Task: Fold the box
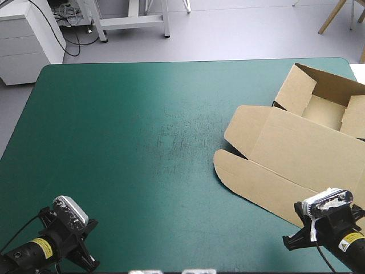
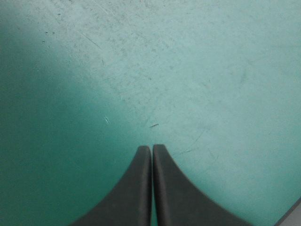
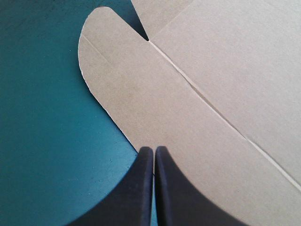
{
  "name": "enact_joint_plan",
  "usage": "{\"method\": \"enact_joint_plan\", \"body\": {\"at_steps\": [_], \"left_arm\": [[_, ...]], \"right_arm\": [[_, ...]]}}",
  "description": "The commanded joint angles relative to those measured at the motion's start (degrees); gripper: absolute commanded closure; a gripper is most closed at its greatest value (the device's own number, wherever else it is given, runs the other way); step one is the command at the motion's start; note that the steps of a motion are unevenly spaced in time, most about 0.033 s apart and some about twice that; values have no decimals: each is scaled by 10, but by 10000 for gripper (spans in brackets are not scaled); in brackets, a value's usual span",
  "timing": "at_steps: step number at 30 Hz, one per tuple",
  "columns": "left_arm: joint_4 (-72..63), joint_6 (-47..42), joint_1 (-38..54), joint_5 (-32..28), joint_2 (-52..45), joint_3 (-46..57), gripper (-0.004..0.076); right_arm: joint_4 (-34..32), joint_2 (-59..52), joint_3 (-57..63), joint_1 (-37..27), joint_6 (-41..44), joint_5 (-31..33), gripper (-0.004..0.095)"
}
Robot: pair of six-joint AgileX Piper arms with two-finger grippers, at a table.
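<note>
The left gripper (image 2: 151, 147) is clenched, its two black fingers (image 2: 136, 188) pressed together into one point and holding nothing. It hangs low over the near left corner of the table on an arm that reaches in from the front edge. Only the scuffed teal-green cover (image 1: 142, 142) lies ahead of it, and whether the tips touch the cloth cannot be made out. At the near right corner the right gripper (image 3: 154, 148) is likewise clenched and empty. Its arm comes in from the front, aimed forward and slightly toward the middle of the table. Its tips sit right at the near edge of the brown box (image 1: 285, 154), over the long front flap (image 3: 155, 108) of the lid, with bare cover on the inner side. From these views it cannot be told whether the fingers press on the board or ride just above it. The box occupies the right side of the table. The lid lies flat toward the robot, a crease running across it and rounded tabs (image 1: 239, 125) at its left end. The tray (image 1: 325, 108) stands beyond it near the far right corner, open, with its walls raised. The right part of the box is cut off from sight, and much of the right arm hides the lid's near right corner.
</note>
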Motion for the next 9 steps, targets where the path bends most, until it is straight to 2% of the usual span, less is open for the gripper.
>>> {"method": "enact_joint_plan", "body": {"at_steps": [1,4,9], "left_arm": [[-3,-2,-4,-35,3,-12,734],[-3,-2,-4,-57,3,-5,734],[-3,-2,-4,-58,3,-4,734]], "right_arm": [[7,2,-15,0,-2,-39,912],[7,2,-15,0,-2,-43,912],[7,2,-15,0,-2,-51,912]]}}
